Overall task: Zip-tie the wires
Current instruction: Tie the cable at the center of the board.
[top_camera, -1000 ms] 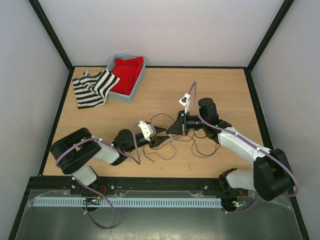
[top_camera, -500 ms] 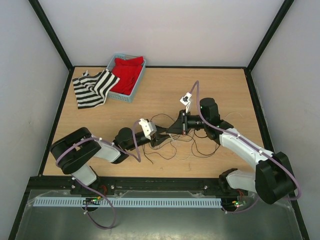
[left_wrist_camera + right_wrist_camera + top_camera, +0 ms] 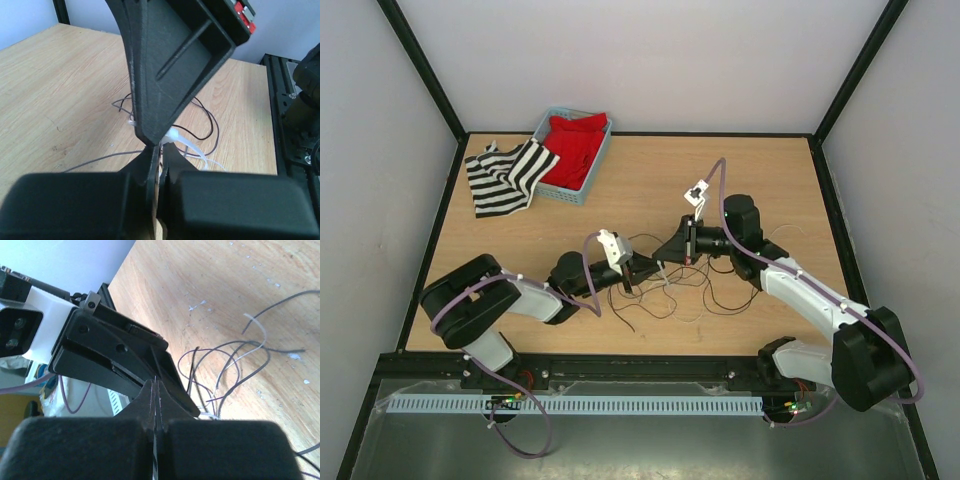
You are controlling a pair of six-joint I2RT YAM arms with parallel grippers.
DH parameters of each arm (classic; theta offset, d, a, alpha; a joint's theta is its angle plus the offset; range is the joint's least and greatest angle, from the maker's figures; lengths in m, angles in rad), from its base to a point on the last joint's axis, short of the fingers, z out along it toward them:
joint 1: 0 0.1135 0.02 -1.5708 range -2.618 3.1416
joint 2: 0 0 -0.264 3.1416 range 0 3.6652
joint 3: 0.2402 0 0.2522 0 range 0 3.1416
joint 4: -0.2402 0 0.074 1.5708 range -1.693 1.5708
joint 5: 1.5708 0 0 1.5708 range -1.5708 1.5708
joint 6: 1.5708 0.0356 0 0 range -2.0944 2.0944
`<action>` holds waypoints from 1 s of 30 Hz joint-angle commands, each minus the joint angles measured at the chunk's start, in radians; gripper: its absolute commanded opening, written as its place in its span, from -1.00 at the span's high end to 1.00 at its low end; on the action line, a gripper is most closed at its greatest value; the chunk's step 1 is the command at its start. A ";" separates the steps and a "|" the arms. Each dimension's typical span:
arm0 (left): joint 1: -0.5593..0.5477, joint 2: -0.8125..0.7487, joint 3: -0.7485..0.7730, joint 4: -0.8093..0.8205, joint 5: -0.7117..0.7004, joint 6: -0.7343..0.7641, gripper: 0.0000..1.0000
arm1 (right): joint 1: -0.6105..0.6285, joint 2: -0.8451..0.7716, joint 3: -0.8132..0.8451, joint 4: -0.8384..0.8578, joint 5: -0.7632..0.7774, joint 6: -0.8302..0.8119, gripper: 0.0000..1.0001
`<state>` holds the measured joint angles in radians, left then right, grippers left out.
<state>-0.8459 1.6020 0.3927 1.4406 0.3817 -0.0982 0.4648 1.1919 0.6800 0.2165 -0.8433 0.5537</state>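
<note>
Left gripper (image 3: 159, 148) jaws stand a slit apart at the zip tie (image 3: 194, 148) end, hold unconfirmed. Right gripper (image 3: 156, 382) jaws shut, contents indiscernible. Risk: a weak pinch lets the tie slip, leaving wires (image 3: 235, 347) loose.

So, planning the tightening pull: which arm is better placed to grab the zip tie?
Left, probably. The left gripper is nearly closed right at the zip tie; the right gripper is shut, so it would have to reopen first.

wires (image 3: 665, 295) tangled centrally — basket (image 3: 563, 192) far left
</note>
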 commanded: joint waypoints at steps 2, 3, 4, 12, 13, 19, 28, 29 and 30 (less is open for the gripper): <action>0.002 -0.038 0.014 0.041 0.025 -0.033 1.00 | -0.011 -0.004 0.020 0.035 0.042 0.007 1.00; 0.001 -0.040 0.013 0.041 0.025 -0.033 1.00 | -0.014 0.001 0.029 0.035 0.049 0.002 1.00; 0.000 -0.041 0.010 0.041 0.025 -0.033 1.00 | -0.016 0.006 0.037 0.034 0.057 0.000 1.00; -0.009 -0.037 -0.009 0.041 -0.001 -0.021 1.00 | -0.033 0.058 0.088 0.030 0.078 -0.029 1.00; -0.009 -0.033 -0.009 0.041 0.000 -0.018 1.00 | -0.034 0.059 0.089 0.029 0.080 -0.031 1.00; -0.012 -0.021 -0.009 0.041 0.011 -0.020 1.00 | -0.040 0.061 0.088 0.029 0.091 -0.044 1.00; -0.066 -0.026 -0.034 0.041 -0.020 0.022 1.00 | -0.065 0.091 0.123 0.041 0.093 -0.045 1.00; -0.074 -0.027 -0.037 0.041 -0.023 0.029 1.00 | -0.066 0.095 0.124 0.046 0.093 -0.043 1.00; -0.083 -0.029 -0.040 0.041 -0.026 0.032 1.00 | -0.068 0.100 0.126 0.052 0.093 -0.041 1.00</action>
<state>-0.8806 1.5837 0.3786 1.4475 0.3138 -0.0837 0.4217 1.2747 0.7536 0.2115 -0.7898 0.5270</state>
